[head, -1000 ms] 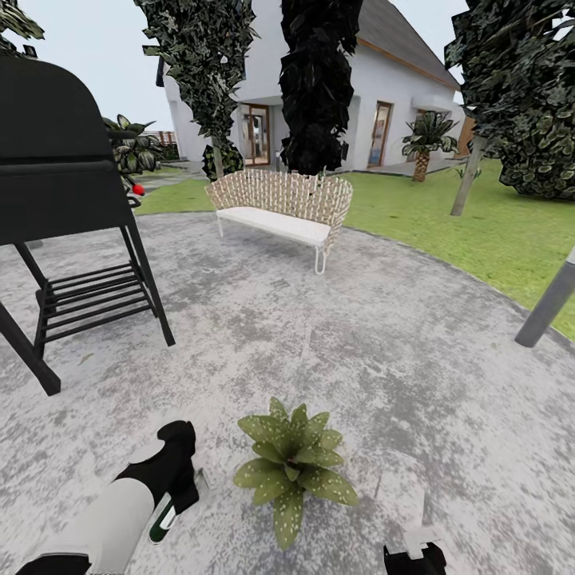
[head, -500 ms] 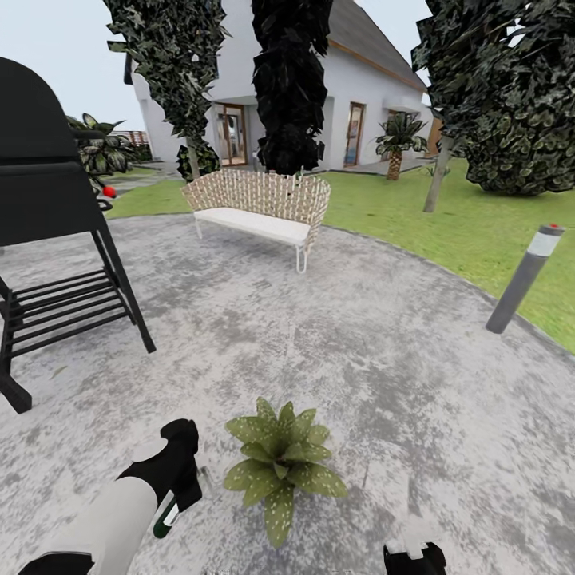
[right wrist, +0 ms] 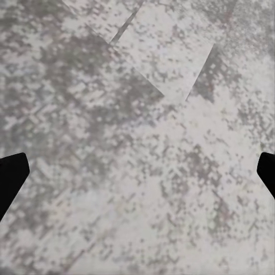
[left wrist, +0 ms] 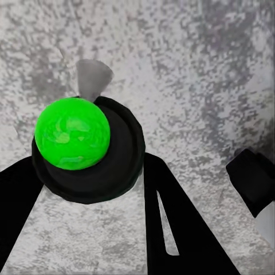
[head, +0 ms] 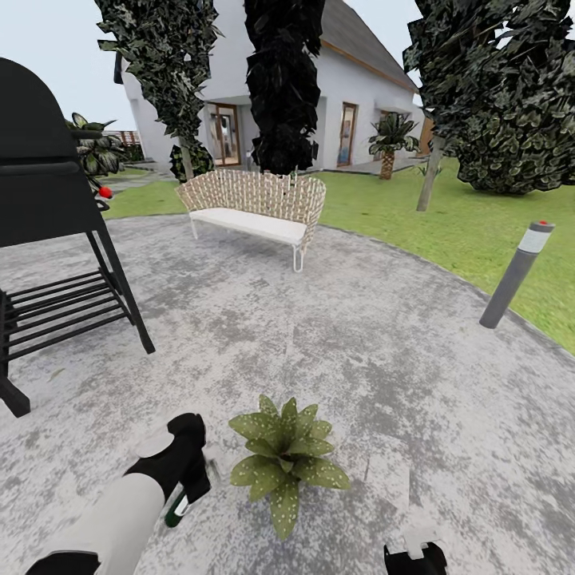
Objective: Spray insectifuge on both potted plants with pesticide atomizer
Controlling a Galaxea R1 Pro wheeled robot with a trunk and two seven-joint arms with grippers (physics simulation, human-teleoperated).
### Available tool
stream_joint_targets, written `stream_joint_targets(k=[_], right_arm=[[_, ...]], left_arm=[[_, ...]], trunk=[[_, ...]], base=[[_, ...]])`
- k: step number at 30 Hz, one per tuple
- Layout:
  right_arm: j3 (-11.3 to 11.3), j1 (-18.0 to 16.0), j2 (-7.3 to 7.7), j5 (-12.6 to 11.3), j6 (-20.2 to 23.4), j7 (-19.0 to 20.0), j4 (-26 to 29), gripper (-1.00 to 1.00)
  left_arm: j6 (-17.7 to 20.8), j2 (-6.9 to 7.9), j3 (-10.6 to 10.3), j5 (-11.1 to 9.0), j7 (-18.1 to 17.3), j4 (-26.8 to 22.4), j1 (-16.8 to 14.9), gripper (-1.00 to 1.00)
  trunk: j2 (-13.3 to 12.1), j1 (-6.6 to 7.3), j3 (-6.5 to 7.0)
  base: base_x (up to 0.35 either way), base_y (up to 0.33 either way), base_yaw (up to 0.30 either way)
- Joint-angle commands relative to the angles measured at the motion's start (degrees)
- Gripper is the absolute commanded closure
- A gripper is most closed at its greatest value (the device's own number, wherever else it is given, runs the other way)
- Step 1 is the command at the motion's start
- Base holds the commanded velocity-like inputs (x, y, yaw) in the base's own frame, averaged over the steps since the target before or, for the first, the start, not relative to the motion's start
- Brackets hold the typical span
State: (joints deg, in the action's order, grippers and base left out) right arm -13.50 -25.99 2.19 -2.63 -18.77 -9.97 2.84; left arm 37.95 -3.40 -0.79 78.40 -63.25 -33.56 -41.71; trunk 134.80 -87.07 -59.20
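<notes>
On the stone patio [head: 359, 335], left pincer [head: 192, 483] grips the pesticide atomizer [head: 177, 508].

Patio [head: 359, 343]: rough mottled grey stone. Bench [head: 255, 204]: woven wicker, smooth white seat. Grill [head: 48, 200]: matt black metal. Plant [head: 286, 463] right of left gripper [head: 192, 471]: matt speckled leaves.

A bright green ball [left wrist: 72, 133] sat on a round black body [left wrist: 91, 160] (between two black fingers [left wrist: 172, 223]); mottled grey stone patio [left wrist: 200, 69] lay beneath.
</notes>
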Motion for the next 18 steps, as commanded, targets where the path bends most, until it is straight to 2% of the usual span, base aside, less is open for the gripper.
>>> stream_joint_targets(k=[1, 5, 8, 9, 13, 14, 18], right_arm=[[-0.48, -0.03, 0.01, -0.27, -0.12, -0.22, -0.03, -1.0], [-0.48, -0.03, 0.01, -0.27, -0.07, -0.23, -0.03, -1.0], [-0.48, -0.03, 0.01, -0.27, -0.04, -0.22, -0.03, -1.0], [-0.48, -0.03, 0.01, -0.27, -0.04, -0.22, -0.03, -1.0], [-0.48, -0.03, 0.01, -0.27, -0.03, -0.22, -0.03, -1.0], [-0.48, -0.03, 0.01, -0.27, -0.03, -0.22, -0.03, -1.0], [-0.48, -0.03, 0.01, -0.27, -0.03, -0.22, -0.03, -1.0]], left_arm=[[0.43, 0.18, -0.07, 0.16, -0.38, -0.06, 0.15, 1.0], [0.3, 1.82, 0.28, -0.04, -0.24, 0.16, 0.61, 1.0], [0.29, 2.16, 0.42, -0.09, -0.21, 0.16, 0.65, 1.0], [0.29, 1.93, 0.31, -0.09, -0.21, 0.12, 0.64, 1.0], [0.29, -0.85, 0.0, -0.02, -0.29, -0.02, 0.28, 1.0], [0.29, -1.16, -0.01, -0.01, -0.34, -0.02, 0.11, 1.0], [0.29, -0.86, 0.29, -0.08, -0.44, 0.75, 0.31, 1.0]], trunk=[[0.02, 0.01, -0.05], [0.02, 0.01, -0.05], [0.02, 0.01, -0.05], [0.02, 0.01, -0.05], [0.02, 0.01, -0.05], [0.02, 0.01, -0.05], [0.02, 0.01, -0.05]], base=[[0.0, 0.0, 0.0], [0.0, 0.0, 0.0], [0.0, 0.0, 0.0], [0.0, 0.0, 0.0], [0.0, 0.0, 0.0], [0.0, 0.0, 0.0], [0.0, 0.0, 0.0]])
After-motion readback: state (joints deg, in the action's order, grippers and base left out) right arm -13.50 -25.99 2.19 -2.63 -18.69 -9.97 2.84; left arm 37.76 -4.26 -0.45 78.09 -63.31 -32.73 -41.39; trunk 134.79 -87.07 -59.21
